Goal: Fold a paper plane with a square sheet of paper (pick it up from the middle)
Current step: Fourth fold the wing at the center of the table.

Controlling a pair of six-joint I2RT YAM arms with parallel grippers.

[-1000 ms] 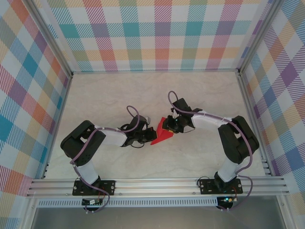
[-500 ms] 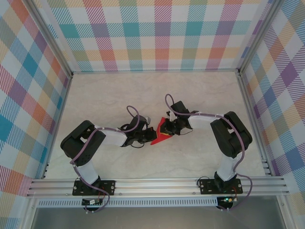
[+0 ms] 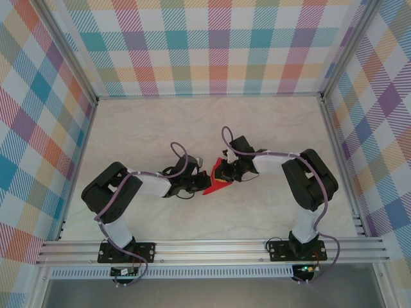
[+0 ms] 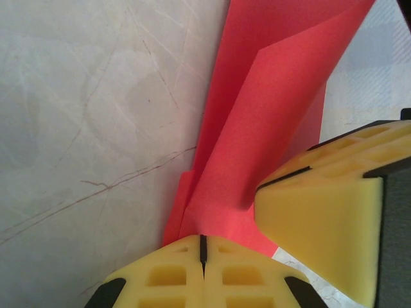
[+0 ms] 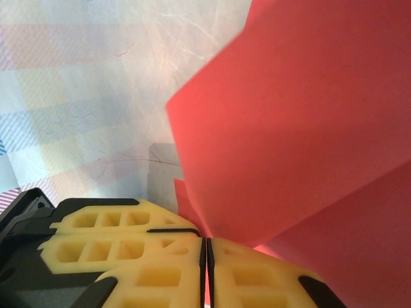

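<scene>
Marbled table (image 3: 160, 128), plaid walls (image 3: 212, 45), metal rail (image 3: 212, 247)

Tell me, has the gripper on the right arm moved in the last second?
Yes. The right gripper has slid a little left, away from the right-hand wall and towards the left gripper, both shut on the red paper.

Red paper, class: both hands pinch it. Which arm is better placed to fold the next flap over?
Right, probably: the right hand pinches a raised flap of the red paper, while the left hand anchors its folded end.

Both arms low, elbows out; left tool (image 3: 198, 182) and right tool (image 3: 225, 172) side by side, pads tight.
</scene>
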